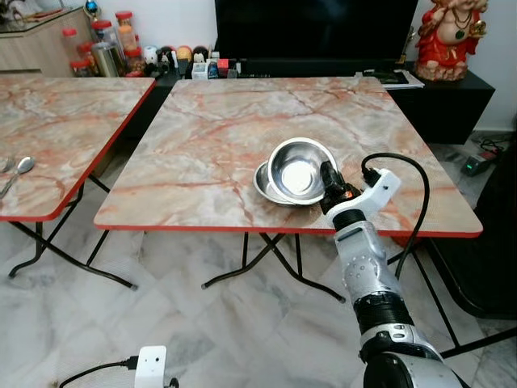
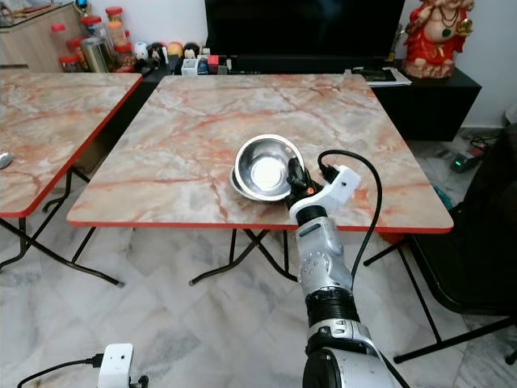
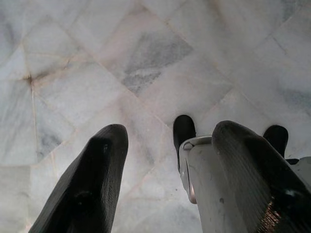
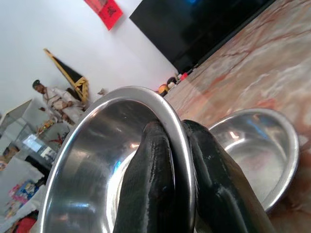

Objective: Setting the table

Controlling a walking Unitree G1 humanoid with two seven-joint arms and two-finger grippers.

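Two steel bowls are near the front edge of the marble table (image 1: 242,137). The upper bowl (image 1: 296,168) is tilted and held by its rim; the lower bowl (image 1: 266,187) rests flat on the table beneath it. My right gripper (image 1: 327,179) is shut on the upper bowl's rim, one finger (image 4: 150,184) inside and one outside. In the right wrist view the held bowl (image 4: 97,155) is close up and the lower bowl (image 4: 252,150) lies behind it. My left gripper (image 3: 165,184) hangs open over the floor.
A second marble table (image 1: 56,129) stands to the left with a spoon (image 1: 20,170) on it. Jars (image 1: 109,44), a dark TV (image 1: 315,28) and a red statue (image 1: 448,36) line the back. A dark chair (image 1: 497,234) is at the right.
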